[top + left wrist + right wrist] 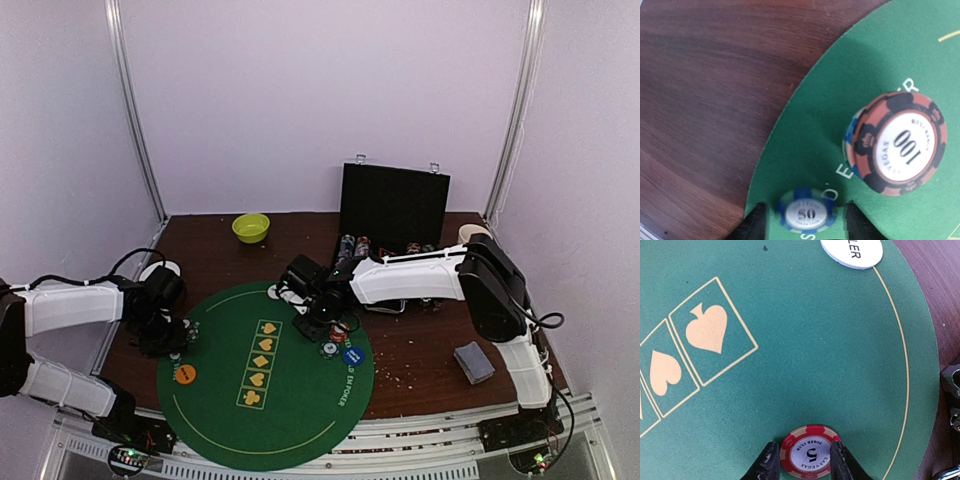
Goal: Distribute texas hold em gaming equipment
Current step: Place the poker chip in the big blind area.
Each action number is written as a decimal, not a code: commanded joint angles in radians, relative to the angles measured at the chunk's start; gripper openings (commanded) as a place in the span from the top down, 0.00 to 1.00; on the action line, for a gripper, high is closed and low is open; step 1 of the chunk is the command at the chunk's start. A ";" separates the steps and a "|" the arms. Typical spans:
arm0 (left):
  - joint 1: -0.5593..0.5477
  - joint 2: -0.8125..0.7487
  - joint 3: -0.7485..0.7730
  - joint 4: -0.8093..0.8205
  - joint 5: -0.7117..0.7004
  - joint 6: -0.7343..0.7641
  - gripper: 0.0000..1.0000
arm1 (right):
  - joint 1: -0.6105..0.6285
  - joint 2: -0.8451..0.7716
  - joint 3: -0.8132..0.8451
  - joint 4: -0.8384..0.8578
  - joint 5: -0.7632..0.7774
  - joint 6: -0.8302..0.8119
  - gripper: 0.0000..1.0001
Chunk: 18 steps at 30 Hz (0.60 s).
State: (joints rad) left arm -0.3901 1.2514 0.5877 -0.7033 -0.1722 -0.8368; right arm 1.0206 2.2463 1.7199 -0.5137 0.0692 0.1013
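A round green felt mat (300, 420) lies on the dark wood-grain bench (420, 350). Nearest, flat orange (186, 374) and blue (351, 355) button discs sit on the felt. The grey-blue card deck (473, 362) waits undealt on bare wood.

Further in, the left hand (805, 220) stands apart around a blue 50 chip (807, 212), beside a ridged 100-topped stack (900, 145). The right hand (804, 450) is clamped on a red 5 chip (810, 456).

Beyond is a glossy white disc (852, 251), then the open black case (392, 205). Roughly midway, I judge.
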 commanded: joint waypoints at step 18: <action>0.008 -0.202 0.069 -0.004 -0.152 0.042 0.20 | -0.014 0.015 0.049 -0.132 -0.065 0.042 0.54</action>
State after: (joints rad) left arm -0.3870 1.0740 0.5987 -0.7109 -0.2615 -0.8364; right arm 1.0164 2.2570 1.7611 -0.5819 0.0254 0.1116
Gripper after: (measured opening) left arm 0.787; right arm 0.416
